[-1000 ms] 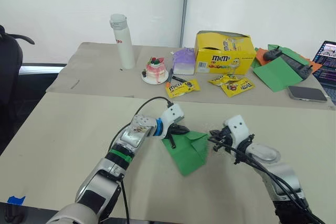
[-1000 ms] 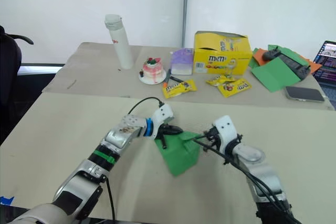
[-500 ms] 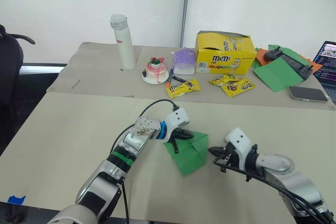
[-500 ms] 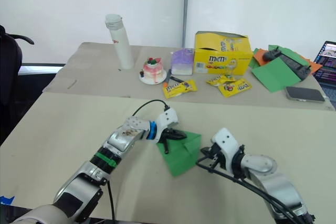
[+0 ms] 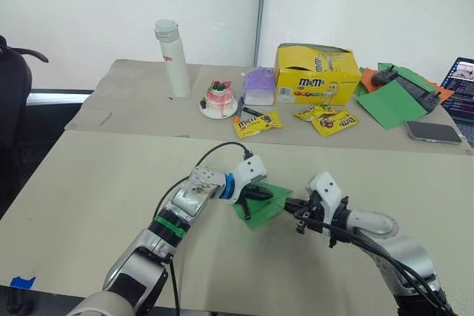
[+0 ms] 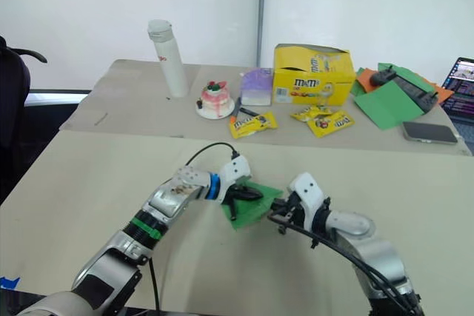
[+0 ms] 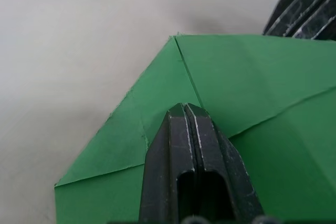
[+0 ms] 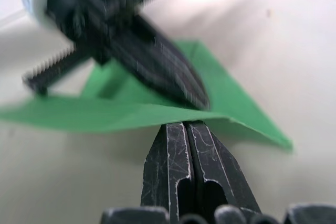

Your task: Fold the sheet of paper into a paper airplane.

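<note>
Resting on the near beige table (image 5: 89, 183), the left gripper (image 5: 261, 195) presses its clenched fingertips down onto the sheet of paper (image 5: 272, 199) — a partly folded bright green piece lying mid-table between both arms. At its right edge, that edge lifted off the table, the right gripper (image 5: 290, 206) has its fingers closed together, tips tucked just under the raised paper — no visible pinch.

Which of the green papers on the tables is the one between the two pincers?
The folded green sheet of paper on the near table, between the left pincer and right pincer. The other green sheet lies by the orange paper.
</note>
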`<action>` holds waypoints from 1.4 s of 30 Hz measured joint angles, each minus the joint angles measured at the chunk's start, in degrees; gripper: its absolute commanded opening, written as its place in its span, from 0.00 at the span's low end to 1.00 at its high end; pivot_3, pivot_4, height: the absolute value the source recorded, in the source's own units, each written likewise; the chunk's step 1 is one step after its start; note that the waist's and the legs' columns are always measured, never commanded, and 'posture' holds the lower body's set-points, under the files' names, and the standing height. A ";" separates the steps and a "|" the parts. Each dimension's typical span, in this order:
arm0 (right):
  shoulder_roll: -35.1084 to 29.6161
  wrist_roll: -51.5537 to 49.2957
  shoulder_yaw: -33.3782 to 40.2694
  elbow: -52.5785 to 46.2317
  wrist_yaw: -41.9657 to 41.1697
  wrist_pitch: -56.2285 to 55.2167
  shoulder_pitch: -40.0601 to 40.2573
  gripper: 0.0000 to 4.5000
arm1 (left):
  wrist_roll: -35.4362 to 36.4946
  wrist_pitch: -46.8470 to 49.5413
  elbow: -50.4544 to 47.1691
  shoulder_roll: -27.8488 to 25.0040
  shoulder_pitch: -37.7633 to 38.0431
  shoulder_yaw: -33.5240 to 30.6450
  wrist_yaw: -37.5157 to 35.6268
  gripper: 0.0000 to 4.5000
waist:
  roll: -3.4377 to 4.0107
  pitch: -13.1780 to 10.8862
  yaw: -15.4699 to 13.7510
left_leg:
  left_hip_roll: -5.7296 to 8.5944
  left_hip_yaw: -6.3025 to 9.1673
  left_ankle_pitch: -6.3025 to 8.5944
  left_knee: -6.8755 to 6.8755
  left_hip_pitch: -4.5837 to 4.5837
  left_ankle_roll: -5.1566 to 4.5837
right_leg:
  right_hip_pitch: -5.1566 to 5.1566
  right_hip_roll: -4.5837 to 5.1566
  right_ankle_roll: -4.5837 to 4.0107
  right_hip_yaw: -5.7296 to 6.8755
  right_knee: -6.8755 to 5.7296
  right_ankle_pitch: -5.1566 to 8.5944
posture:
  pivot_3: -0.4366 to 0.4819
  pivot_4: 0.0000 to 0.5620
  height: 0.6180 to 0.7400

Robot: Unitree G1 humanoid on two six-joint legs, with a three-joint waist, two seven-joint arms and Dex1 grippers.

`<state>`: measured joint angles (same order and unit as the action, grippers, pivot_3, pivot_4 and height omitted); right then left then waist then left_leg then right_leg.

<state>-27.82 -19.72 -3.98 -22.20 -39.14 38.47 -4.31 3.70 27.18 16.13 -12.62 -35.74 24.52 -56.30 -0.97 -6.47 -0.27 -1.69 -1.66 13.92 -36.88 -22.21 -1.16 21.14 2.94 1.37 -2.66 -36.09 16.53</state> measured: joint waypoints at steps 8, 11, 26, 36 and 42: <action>1.61 0.54 -1.74 5.89 2.16 0.82 -4.63 0.00 | 1.68 4.86 -5.77 -0.28 2.02 0.55 -1.27 0.01 | 0.03 0.00 -0.14 | 0.02 0.00 0.00 0.00 -0.04 0.00 | 0.02 0.03 0.00 0.00 0.00 0.00 | 0.48 0.27 1.00; 1.60 0.94 -1.98 7.60 2.37 0.77 -4.91 0.00 | 2.15 6.31 -6.86 -0.22 2.25 1.55 -1.67 0.01 | 0.03 0.00 -0.16 | 0.03 -0.01 0.00 -0.02 -0.03 0.00 | 0.02 0.04 -0.01 -0.02 -0.01 0.00 | 0.48 0.27 1.00; 2.01 1.66 -2.77 9.84 2.20 0.19 -6.14 0.00 | 2.77 7.17 -8.18 -4.82 1.94 0.48 -1.53 0.01 | 0.04 0.01 0.41 | -0.04 0.00 0.00 -0.01 -0.02 -0.01 | 0.03 -0.01 -0.01 -0.02 -0.03 0.00 | 0.48 0.27 1.00; 1.98 2.57 -4.40 8.36 3.01 -0.14 -5.26 0.00 | 7.91 7.93 -9.92 -6.64 -2.51 -11.58 1.17 0.01 | 0.07 0.02 0.44 | -0.01 -0.01 0.00 -0.01 -0.01 -0.01 | 0.01 0.04 0.00 -0.01 -0.03 0.00 | 0.48 0.27 1.00; 1.77 2.86 -4.59 7.44 3.58 0.71 -4.99 0.00 | 8.47 8.18 -10.98 -3.62 1.80 -6.84 1.12 0.01 | 0.07 0.02 0.44 | -0.02 -0.01 0.00 -0.01 -0.01 0.00 | 0.01 0.04 -0.01 -0.02 -0.05 0.00 | 0.48 0.27 1.00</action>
<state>-26.05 -16.86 -8.57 -14.76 -35.56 39.18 -9.30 12.18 35.36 5.15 -16.24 -33.94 17.67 -55.18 -0.90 -6.45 0.16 -1.71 -1.67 13.91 -36.89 -22.22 -1.16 21.15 2.98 1.36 -2.68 -36.14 16.52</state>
